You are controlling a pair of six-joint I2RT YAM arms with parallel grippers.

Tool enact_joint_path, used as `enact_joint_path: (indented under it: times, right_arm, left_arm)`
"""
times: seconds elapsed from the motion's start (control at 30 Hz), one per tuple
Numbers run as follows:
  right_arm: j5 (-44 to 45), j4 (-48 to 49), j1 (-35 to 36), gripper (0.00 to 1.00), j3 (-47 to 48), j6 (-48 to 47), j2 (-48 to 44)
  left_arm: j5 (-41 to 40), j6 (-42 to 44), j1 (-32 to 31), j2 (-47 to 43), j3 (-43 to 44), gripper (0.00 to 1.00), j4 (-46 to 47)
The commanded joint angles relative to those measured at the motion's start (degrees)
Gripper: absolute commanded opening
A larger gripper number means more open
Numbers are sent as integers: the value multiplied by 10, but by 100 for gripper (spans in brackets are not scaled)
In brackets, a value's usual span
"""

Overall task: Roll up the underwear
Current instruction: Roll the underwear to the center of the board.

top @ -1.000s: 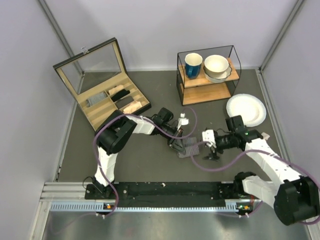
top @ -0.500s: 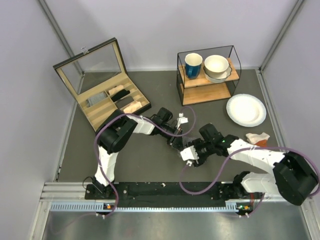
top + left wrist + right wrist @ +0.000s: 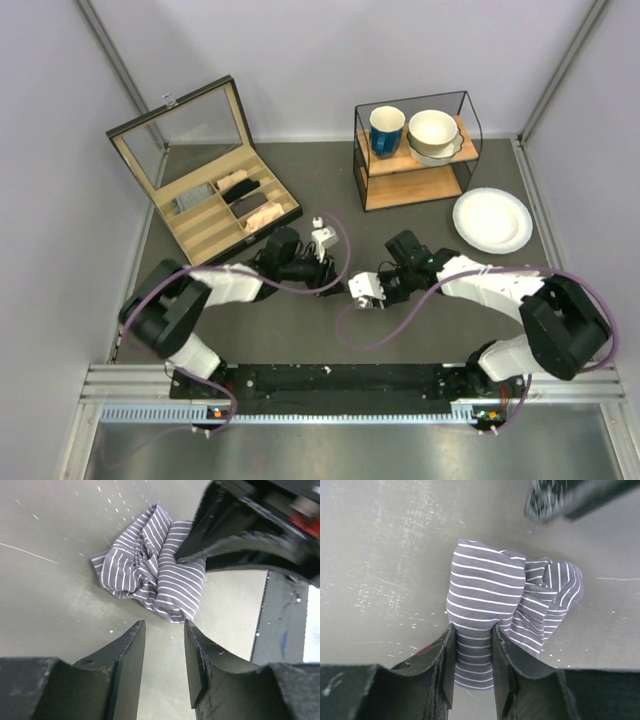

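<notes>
The underwear (image 3: 485,590) is a bunched grey cloth with thin white stripes, lying on the dark table. My right gripper (image 3: 472,652) is shut on one folded end of it, the fabric pinched between both fingers. In the left wrist view the underwear (image 3: 150,575) lies just ahead of my left gripper (image 3: 163,630), which is open with only bare table between its fingers. The right gripper's fingers (image 3: 225,545) hold the end of the bundle nearest to them. In the top view the two grippers, left (image 3: 328,277) and right (image 3: 352,288), meet at mid-table and hide the cloth.
An open wooden box (image 3: 215,205) with fabric rolls in its compartments stands at the back left. A wire shelf (image 3: 415,150) with a blue mug and bowls is at the back right. Beside the shelf sits a white plate (image 3: 492,220).
My left gripper has opened, let go of the cloth and drawn back to the left. My right gripper has moved in from the right and shut on the underwear.
</notes>
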Motion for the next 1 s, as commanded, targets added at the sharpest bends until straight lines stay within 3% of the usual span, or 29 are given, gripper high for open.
enact_joint_path:
  times: [0.0, 0.17, 0.3, 0.43, 0.5, 0.7, 0.97]
  right_arm:
    - [-92, -149, -42, 21, 66, 63, 73]
    - [-194, -280, -106, 20, 150, 75, 155]
    - [-249, -380, -141, 20, 212, 66, 246]
    - [-274, -443, -170, 20, 259, 54, 341]
    - [-275, -456, -183, 20, 268, 57, 362]
    - [-258, -473, -205, 20, 285, 83, 407]
    - [-232, -469, -219, 20, 286, 101, 424]
  left_arm:
    - [-85, 82, 0, -117, -92, 42, 110]
    - [-76, 97, -7, -207, -189, 45, 234]
    - [-61, 97, -29, -221, -217, 46, 259]
    - [-83, 146, -75, -225, -211, 48, 235]
    - [-117, 176, -114, -224, -190, 49, 181]
    - [-142, 206, -134, -154, -108, 51, 107]
    - [-58, 146, -121, -11, -15, 53, 135]
